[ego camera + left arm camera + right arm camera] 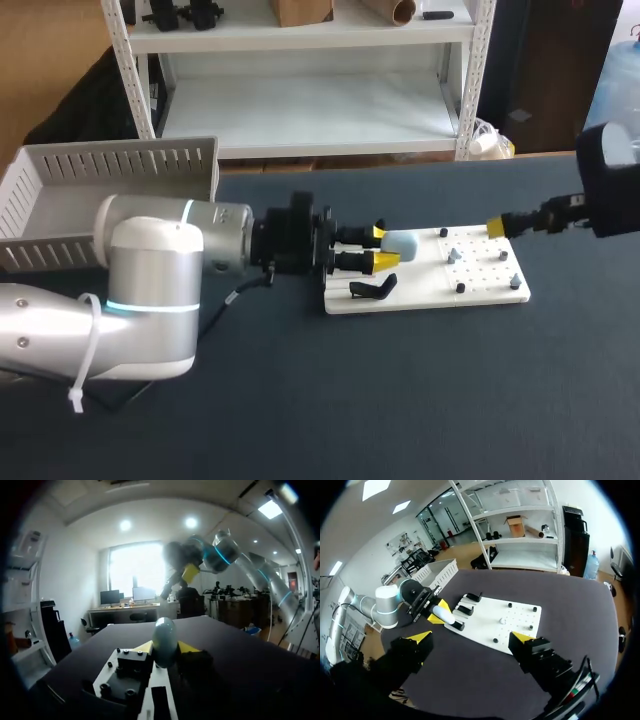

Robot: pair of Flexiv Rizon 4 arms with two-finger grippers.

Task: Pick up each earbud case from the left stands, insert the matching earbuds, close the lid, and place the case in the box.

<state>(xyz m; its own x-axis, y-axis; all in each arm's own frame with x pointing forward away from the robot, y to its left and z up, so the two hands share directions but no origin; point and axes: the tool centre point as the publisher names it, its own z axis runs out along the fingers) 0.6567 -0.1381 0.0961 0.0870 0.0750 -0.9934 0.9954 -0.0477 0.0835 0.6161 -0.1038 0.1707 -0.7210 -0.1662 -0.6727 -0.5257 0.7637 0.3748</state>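
A pale blue earbud case [404, 244] is held just above the left end of the white board [480, 295], with my left gripper [383, 248] shut on it from two sides. In the left wrist view the case [164, 639] stands upright between the yellow tips. A bare black stand [372, 290] lies on the board in front of the case. Small pale and dark pieces [452, 256] sit on the board's right half. My right gripper [472, 637] hangs open above the board's near right side, holding nothing; its yellow tip [497, 228] shows by the board's far right corner.
A grey slatted box [110, 165] stands at the table's far left, behind my left arm [150, 270]. More black stands [471, 598] line the board's left end. Dark tabletop lies in front of the board.
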